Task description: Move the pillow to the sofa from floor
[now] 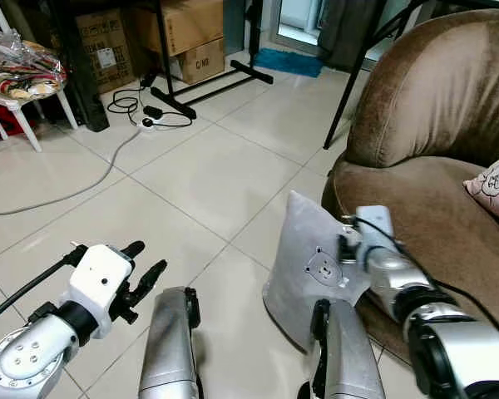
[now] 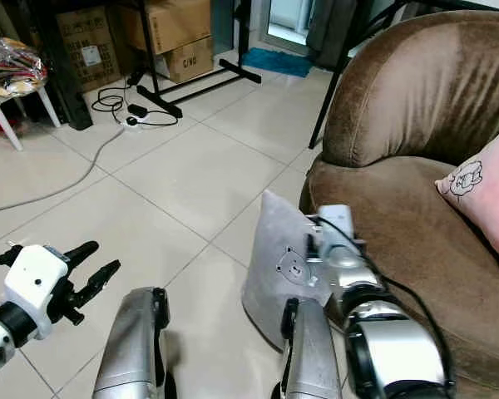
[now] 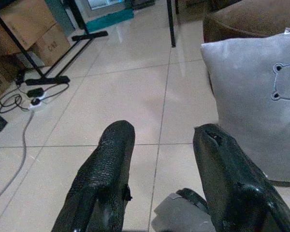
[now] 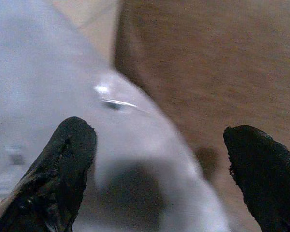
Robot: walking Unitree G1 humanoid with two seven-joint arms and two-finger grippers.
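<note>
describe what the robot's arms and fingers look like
Both arms are silver metal with black ring joints. The left gripper has a white boxy wrist housing with a black cable, and two long black fingers with a pebbled texture. The right gripper has matching black fingers and a black cable.

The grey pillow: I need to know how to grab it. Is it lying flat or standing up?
Standing on edge: the grey pillow leans against the sofa front, bear face outward, right gripper open at it.

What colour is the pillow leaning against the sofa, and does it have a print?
Grey pillow with a small bear-face outline; clearest in the left wrist view.
</note>
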